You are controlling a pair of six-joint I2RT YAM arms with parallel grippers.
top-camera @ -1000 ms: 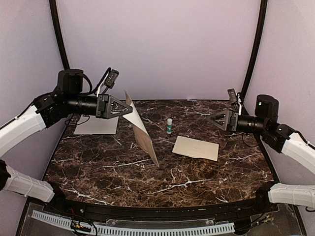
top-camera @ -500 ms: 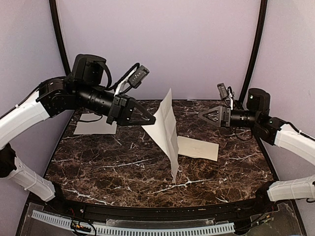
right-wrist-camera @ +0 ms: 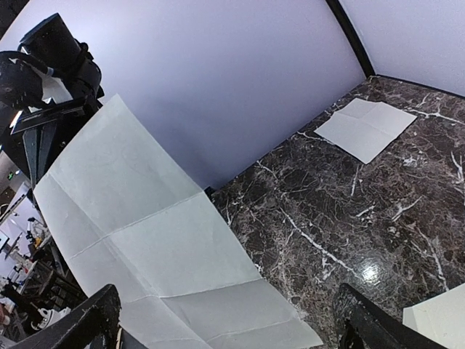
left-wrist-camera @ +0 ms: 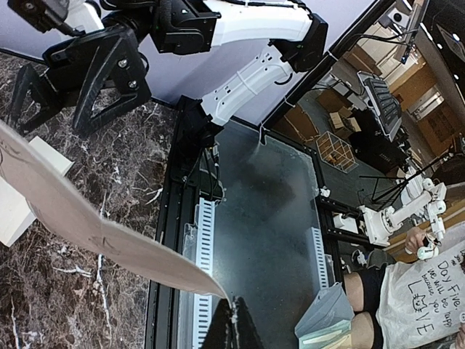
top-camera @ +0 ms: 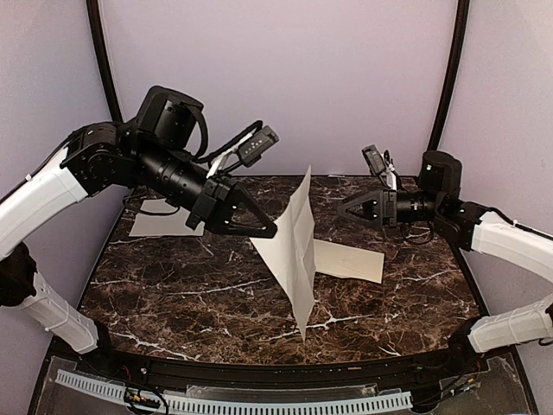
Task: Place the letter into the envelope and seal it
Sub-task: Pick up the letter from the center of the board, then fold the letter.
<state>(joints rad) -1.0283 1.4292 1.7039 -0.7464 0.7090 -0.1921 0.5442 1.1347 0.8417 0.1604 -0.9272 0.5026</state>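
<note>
While left fingers (top-camera: 249, 222) pinch letter (top-camera: 294, 251) nearer centre, right fingers (top-camera: 359, 204) spread, closer

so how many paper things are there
3: the letter, held up in the middle by the left tool; the envelope, flat right of it; a white sheet, rear left. More may be hidden.

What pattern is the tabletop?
The tabletop is dark brown marble with white veins; top view shows it best.
</note>
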